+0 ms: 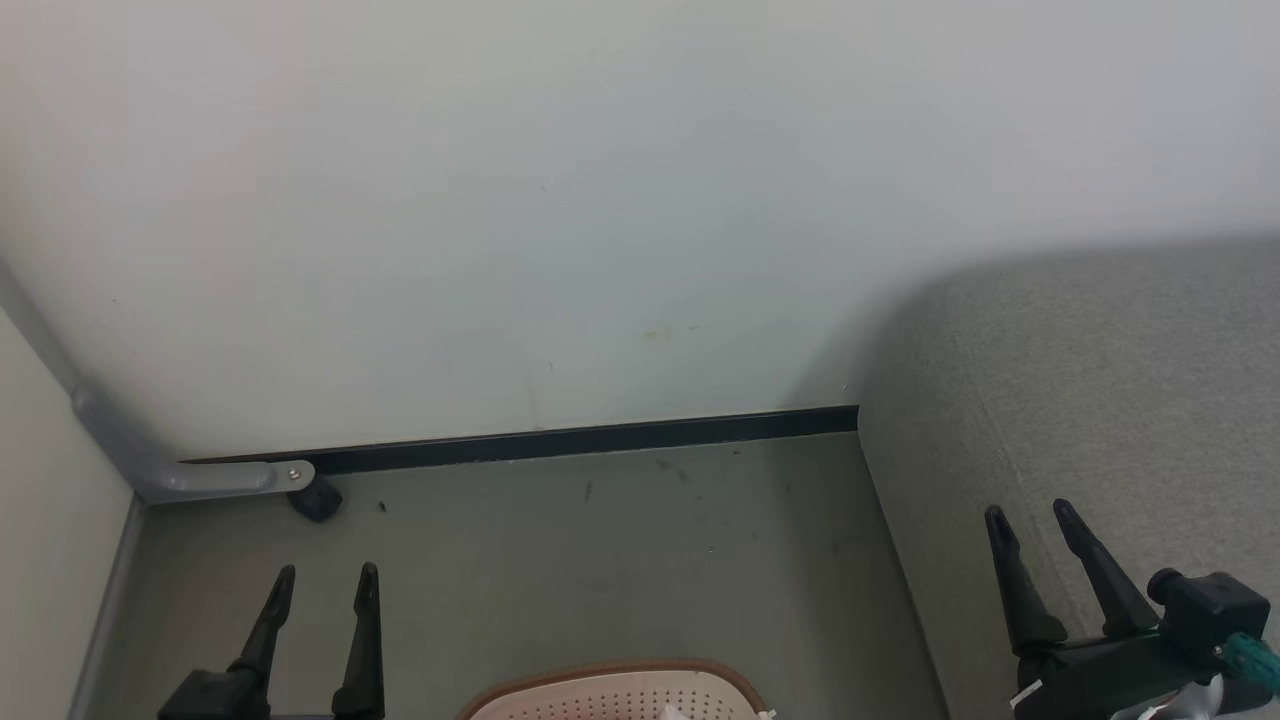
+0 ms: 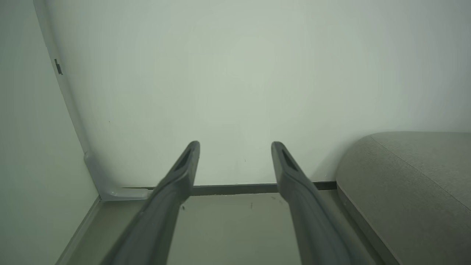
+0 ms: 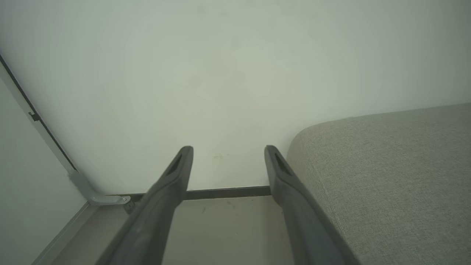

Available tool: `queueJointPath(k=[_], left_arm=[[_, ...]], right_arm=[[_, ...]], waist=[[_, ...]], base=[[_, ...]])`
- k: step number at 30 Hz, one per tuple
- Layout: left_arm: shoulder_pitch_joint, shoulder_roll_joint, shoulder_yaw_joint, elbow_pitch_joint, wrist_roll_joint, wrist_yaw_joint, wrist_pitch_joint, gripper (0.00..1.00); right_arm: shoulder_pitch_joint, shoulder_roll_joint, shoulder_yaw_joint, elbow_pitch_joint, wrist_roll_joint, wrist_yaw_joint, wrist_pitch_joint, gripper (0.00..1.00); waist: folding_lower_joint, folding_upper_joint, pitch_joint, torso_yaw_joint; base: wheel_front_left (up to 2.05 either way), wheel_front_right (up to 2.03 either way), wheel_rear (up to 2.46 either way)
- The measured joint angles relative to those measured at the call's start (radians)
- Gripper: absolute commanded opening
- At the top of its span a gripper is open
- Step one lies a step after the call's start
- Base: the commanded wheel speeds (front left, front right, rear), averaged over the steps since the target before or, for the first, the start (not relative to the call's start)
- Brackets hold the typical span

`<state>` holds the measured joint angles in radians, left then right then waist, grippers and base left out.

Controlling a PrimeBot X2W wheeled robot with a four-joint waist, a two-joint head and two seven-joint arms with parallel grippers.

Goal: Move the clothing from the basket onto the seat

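Left pincer (image 1: 325, 580) and right pincer (image 1: 1030, 520) gape empty. The basket (image 1: 620, 667) sits between them, lower; best dip straight in.

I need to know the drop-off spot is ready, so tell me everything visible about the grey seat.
The seat is a large cushion in grey woven fabric with a rounded corner and soft edges; a stitched seam runs across its top in the left wrist view. It stands on the floor at the robot's right, reaching the pale wall. Nothing lies on the part in view. The right pincer hangs open before its front side; whether they touch cannot be told.
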<state>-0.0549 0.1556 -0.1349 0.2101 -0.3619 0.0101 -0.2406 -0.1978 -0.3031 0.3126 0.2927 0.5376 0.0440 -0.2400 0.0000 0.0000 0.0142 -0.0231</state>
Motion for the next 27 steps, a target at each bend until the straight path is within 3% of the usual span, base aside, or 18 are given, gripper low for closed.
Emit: queueJointPath(k=[4, 27], left_arm=[[0.000, -0.001, -0.001, -0.001, 0.050, 0.000, -0.009, 1.00], [0.000, -0.029, 0.031, 0.040, 0.049, -0.020, -0.009, 1.00]], right_arm=[[0.000, -0.003, 0.008, -0.001, -0.044, 0.002, -0.009, 1.00], [-0.001, 0.027, -0.006, -0.014, -0.044, 0.044, -0.009, 1.00]], waist=[[0.0000, 0.0000, 0.000, -0.002], [0.0000, 0.0001, 0.030, -0.018]], base=[[0.00, 0.00, 0.00], [0.00, 0.00, 0.00]])
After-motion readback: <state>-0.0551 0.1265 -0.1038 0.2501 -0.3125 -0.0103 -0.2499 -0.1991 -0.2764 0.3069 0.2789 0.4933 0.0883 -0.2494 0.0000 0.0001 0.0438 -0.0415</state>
